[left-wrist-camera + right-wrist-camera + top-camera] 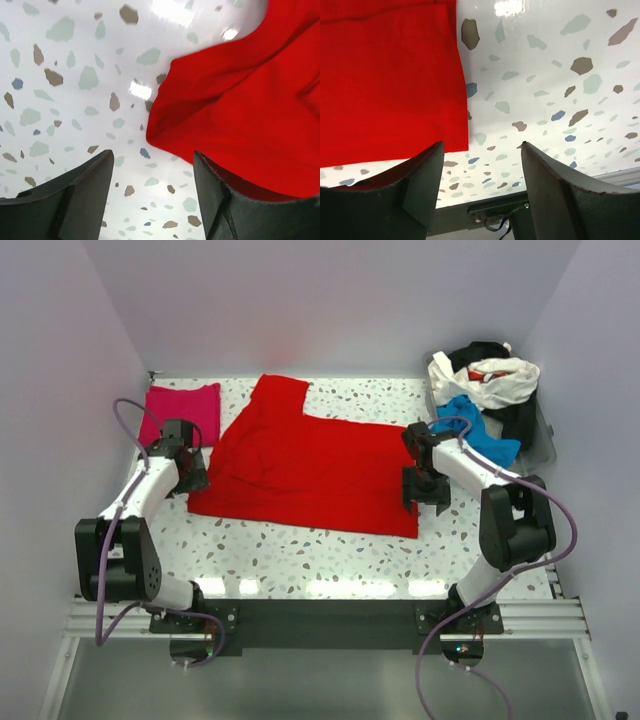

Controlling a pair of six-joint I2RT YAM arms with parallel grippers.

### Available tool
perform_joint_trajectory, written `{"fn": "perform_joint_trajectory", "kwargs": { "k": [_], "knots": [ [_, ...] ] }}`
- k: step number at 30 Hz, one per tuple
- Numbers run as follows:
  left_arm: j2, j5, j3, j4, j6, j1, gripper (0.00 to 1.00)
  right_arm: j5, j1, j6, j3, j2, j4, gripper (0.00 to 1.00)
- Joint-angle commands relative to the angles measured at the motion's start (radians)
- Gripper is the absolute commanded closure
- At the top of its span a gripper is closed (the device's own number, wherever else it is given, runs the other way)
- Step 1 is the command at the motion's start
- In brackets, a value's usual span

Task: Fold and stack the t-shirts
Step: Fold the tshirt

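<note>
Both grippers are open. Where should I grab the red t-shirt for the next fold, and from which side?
Probably take the red t-shirt at its near corners, each from its own outer side. Its right corner lies flat and square beside the open right gripper; the left edge is rounded and slightly lifted beside the left gripper.

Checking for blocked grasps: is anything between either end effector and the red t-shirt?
Nothing visible. The left end effector sits open at the red t-shirt, by its left edge; the right end effector is open at its near right corner.
</note>
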Motion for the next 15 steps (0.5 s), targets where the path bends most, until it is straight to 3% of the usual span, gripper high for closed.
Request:
{"fn": "perform_joint_trajectory", "kwargs": {
  "k": [1, 9, 15],
  "knots": [
    [-0.021, 0.045, 0.094, 0.009, -0.019, -0.005, 0.30, 0.024, -0.002, -0.007, 0.098, -0.058, -0.063, 0.33],
    [0.068, 0.212, 0.130, 0.145, -0.095, -0.143, 0.28, -0.137, 0.021, -0.044, 0.175, 0.009, 0.101, 0.32],
    [0.149, 0.292, 0.061, 0.275, -0.131, -0.147, 0.28, -0.264, 0.058, -0.009, 0.152, 0.101, 0.285, 0.33]
  ]
}}
